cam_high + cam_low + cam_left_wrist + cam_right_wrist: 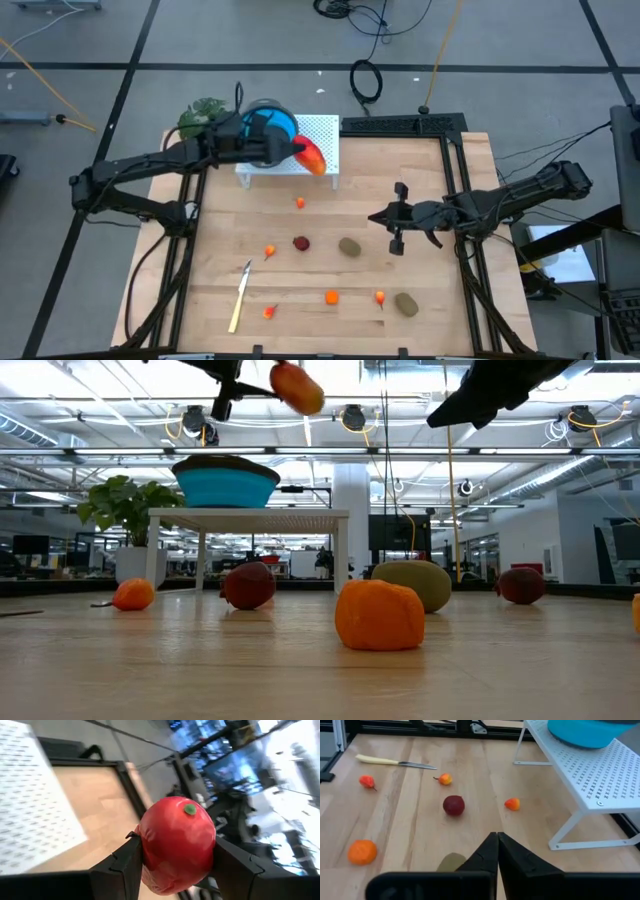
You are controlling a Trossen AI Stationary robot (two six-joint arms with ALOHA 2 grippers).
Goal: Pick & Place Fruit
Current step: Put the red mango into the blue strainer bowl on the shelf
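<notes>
Carrying the larger red-orange fruit [311, 157], your left pincer [300, 152] is held high over the white perforated rack [322, 130] at the far edge of the bench [440, 310], just beside the blue bowl [268, 123] that stands on that rack. The left wrist view shows both dark fingers [125, 865] pressed against the fruit's sides, parted only as far as the fruit keeps them, with its green stem dot facing the camera. Your right pincer [397, 243] waits above the bench's right half, fingers pressed together and holding nothing. Other fruit lie scattered on the wood: a dark red round piece [301, 242] near the middle, an olive-brown oval [349, 246] just beside it, a second oval [406, 304] toward the near right, and several tiny orange pieces, one [331, 296] near the front edge. A pale yellow-handled knife [238, 300] lies toward the near left, and a green leafy plant [199, 113] stands behind the rack's left end. You appear to be in the placing step for the first piece, with most of the task ahead. Next, you would likely need to bring the fruit squarely over the bowl, lower it, then part the fingers.
</notes>
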